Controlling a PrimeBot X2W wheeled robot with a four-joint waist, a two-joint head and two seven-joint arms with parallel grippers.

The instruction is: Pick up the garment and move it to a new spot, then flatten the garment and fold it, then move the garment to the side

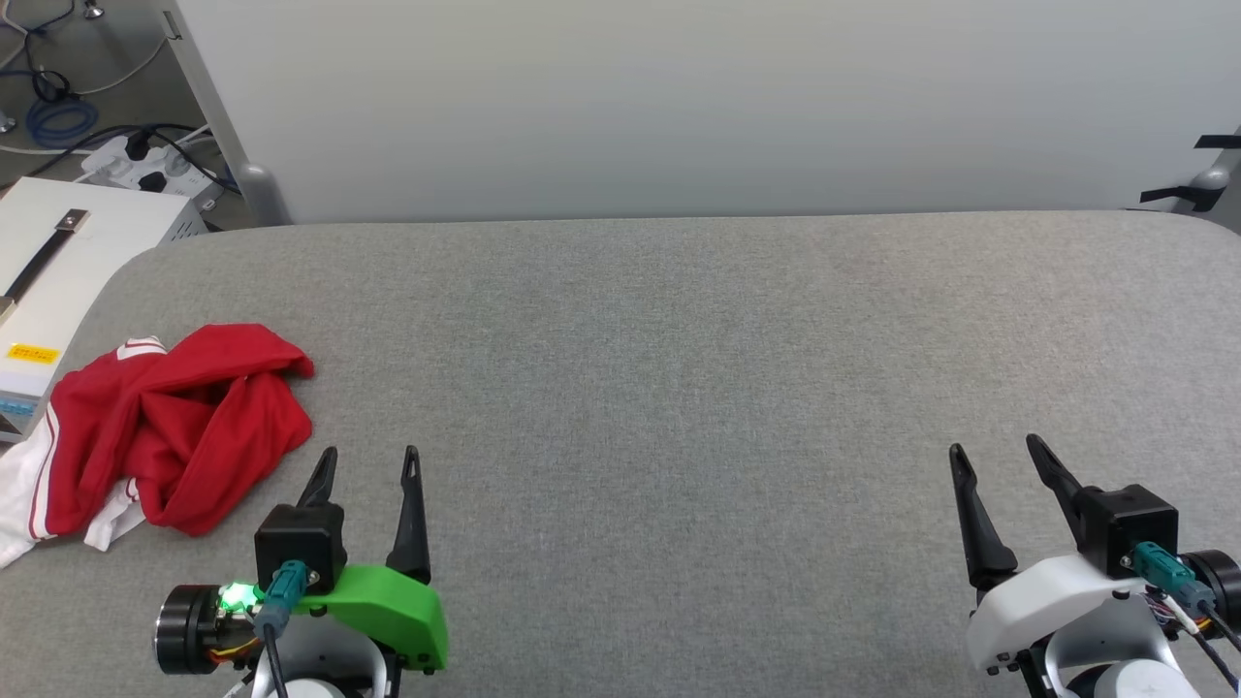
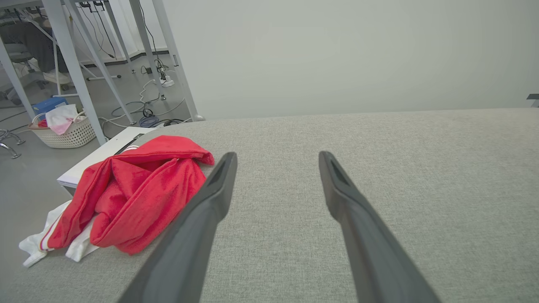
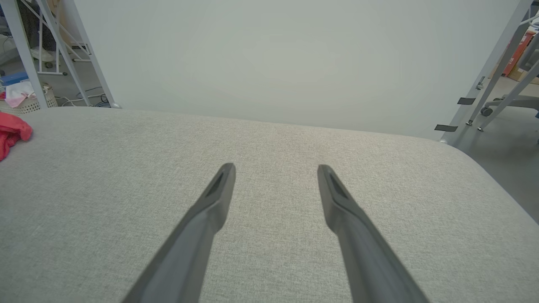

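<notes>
Looking down in the head view, a grey fabric-covered table [image 1: 679, 330] with rounded corners carries the garment [image 1: 175, 427], a crumpled red jersey T-shirt with white, red-striped sleeves, heaped at the table's nine o'clock edge, one white sleeve trailing toward the rim. The left claw [image 1: 370, 454], with dark fingers on a green mount, hovers with its fingers spread apart and nothing between them; the garment lies at about nine to ten o'clock from its fingertips, near but apart. The right claw [image 1: 996, 444], on a white mount, sits well apart at the frame's four o'clock, its fingers likewise spread and empty. A white box-shaped unit [image 1: 58, 252] stands beside the table at ten o'clock. In the left wrist view the left claw [image 2: 278, 155] gapes over bare cloth, and the garment [image 2: 139, 193] bunches at nine o'clock, just beside the left finger. In the right wrist view the right claw [image 3: 276, 166] stands open above bare cloth, and a red edge of the garment [image 3: 10, 132] peeks in at ten o'clock, far from it.
</notes>
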